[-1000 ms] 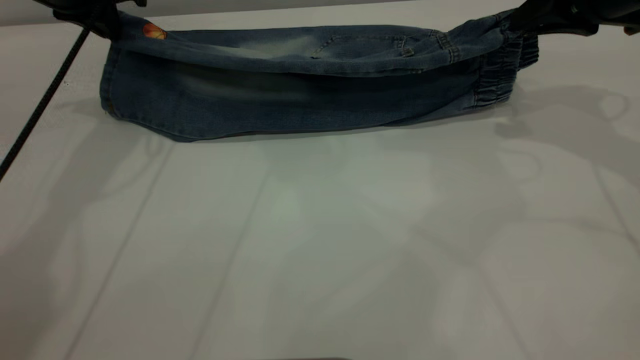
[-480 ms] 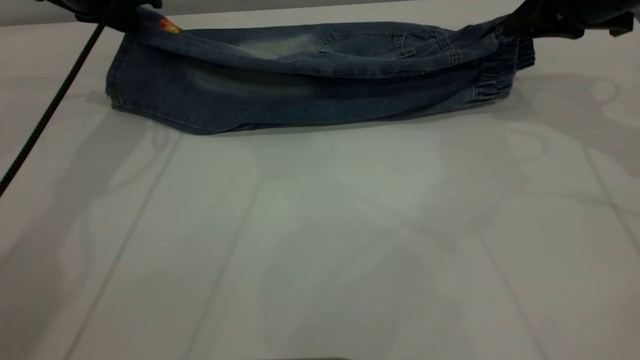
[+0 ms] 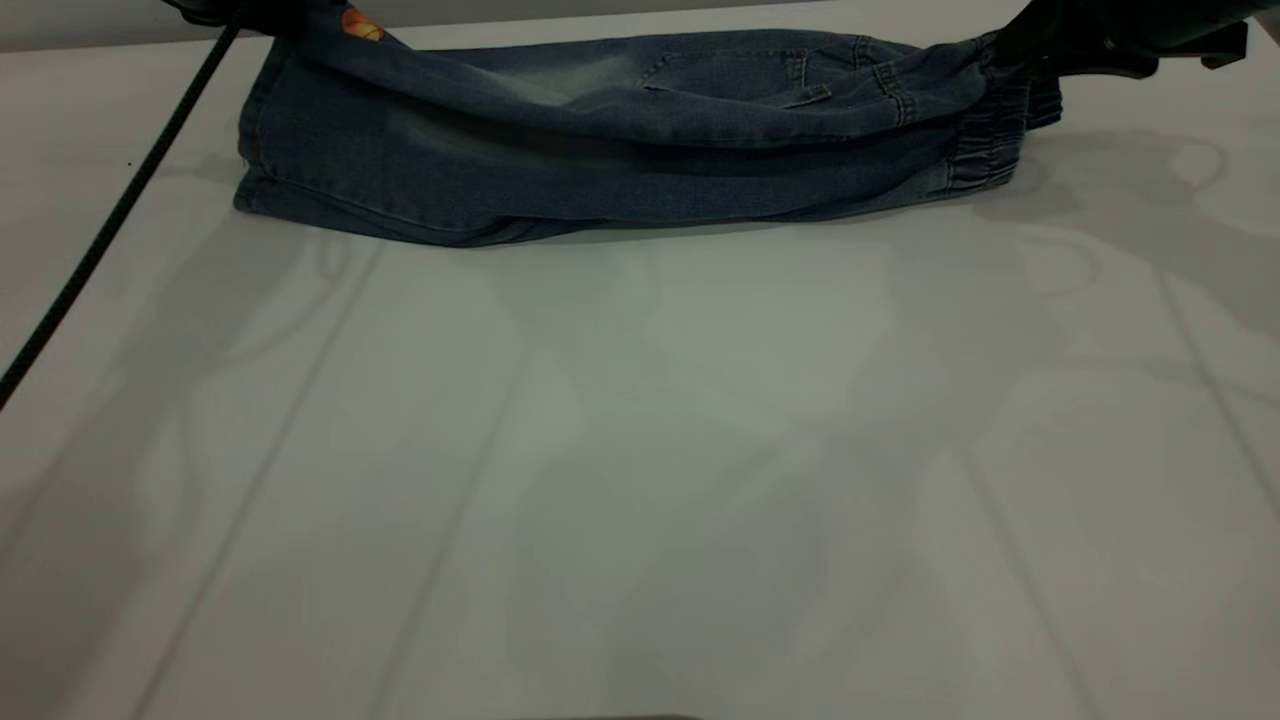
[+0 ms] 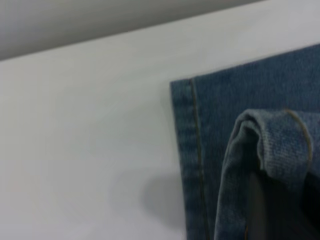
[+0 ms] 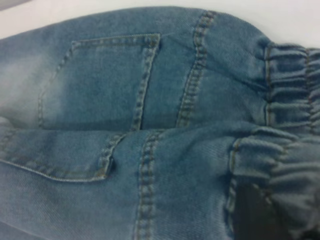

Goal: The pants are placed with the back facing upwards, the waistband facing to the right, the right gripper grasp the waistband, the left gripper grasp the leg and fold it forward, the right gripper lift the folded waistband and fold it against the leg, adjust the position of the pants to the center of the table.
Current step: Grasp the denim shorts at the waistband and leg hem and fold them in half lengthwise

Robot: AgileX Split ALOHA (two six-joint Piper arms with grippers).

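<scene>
The pants, faded blue denim, lie lengthwise across the far part of the table, with one half doubled over the other. At the far left my left gripper is shut on the leg, whose orange print shows beside it. The left wrist view shows the pinched hem raised over the lower leg's hem. At the far right my right gripper is opening at the waistband. The right wrist view shows the puckered waistband bunched round a dark finger, with a back pocket beside it.
A thin black cable trails from the left gripper down to the table's left edge. The table's far edge runs close behind the pants. Arm shadows fall on the wide white surface in front.
Both grippers have moved toward the far edge with the lifted denim layer. The pants have slid with them, and the left end has shifted rightward.
</scene>
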